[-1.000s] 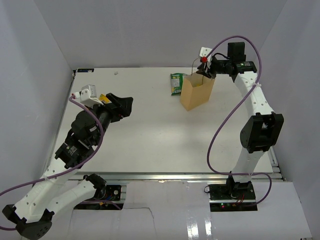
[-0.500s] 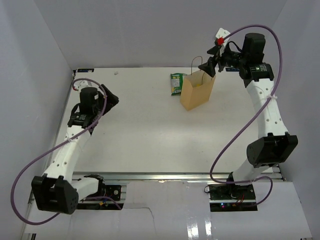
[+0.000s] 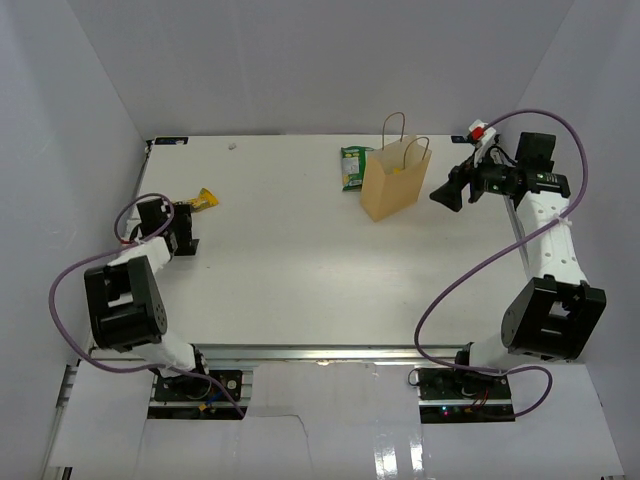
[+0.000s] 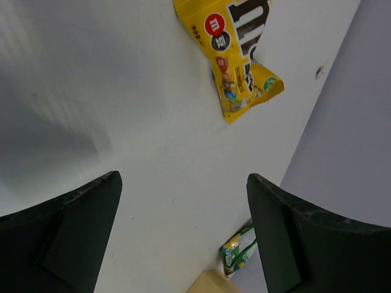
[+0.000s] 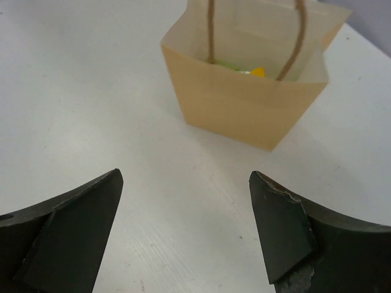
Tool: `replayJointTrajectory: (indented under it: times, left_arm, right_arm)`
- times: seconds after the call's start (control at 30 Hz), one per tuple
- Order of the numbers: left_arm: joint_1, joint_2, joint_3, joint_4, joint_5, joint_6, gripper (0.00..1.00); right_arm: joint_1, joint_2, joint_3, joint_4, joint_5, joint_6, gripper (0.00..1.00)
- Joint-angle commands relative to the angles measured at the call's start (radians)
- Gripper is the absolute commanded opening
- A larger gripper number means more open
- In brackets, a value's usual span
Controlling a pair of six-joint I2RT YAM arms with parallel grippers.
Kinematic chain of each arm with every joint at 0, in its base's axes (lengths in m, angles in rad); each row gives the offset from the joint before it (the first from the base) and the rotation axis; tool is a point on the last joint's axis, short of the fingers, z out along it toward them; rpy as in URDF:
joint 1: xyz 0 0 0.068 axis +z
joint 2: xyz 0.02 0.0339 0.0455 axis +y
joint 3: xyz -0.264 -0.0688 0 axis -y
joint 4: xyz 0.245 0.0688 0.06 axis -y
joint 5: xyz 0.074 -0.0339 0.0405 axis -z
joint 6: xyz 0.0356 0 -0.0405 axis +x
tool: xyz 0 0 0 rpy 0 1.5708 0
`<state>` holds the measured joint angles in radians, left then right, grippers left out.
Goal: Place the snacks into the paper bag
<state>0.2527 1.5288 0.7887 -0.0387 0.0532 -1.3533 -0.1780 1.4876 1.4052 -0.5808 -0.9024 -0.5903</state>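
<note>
Paper bag (image 3: 395, 185) — one drop apparently completed
Right jaws have spread and drawn back, empty; left jaws spread near yellow packet (image 3: 203, 199) — green pouch (image 3: 352, 166) also outstanding.

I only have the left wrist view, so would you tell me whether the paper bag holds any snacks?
Observer: Yes; the right wrist view looks into the paper bag and shows a pale-green packet and a yellow-orange packet inside.
Operator: Where is the right gripper?
Observer: The right gripper is open and empty, to the right of the bag.
Operator: And the green pouch?
Observer: The green pouch lies flat outside the bag, by its far left corner.
</note>
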Motion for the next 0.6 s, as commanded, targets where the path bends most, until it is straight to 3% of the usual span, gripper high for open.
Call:
replayJointTrajectory:
  times: [0.0, 0.33, 0.57]
  left_arm:
    - [0.003, 0.100, 0.107, 0.097, -0.016, -0.142, 0.93]
    - [0.005, 0.359, 0.348, 0.008, 0.005, -0.109, 0.89]
    - [0.008, 0.441, 0.437, -0.131, -0.030, -0.127, 0.74]
  right_arm:
    - [0.006, -0.081, -0.061, -0.068, -0.066, -0.091, 0.90]
    - [0.006, -0.090, -0.120, -0.100, -0.095, -0.118, 0.89]
    - [0.008, -0.101, -0.129, -0.096, -0.087, -0.108, 0.89]
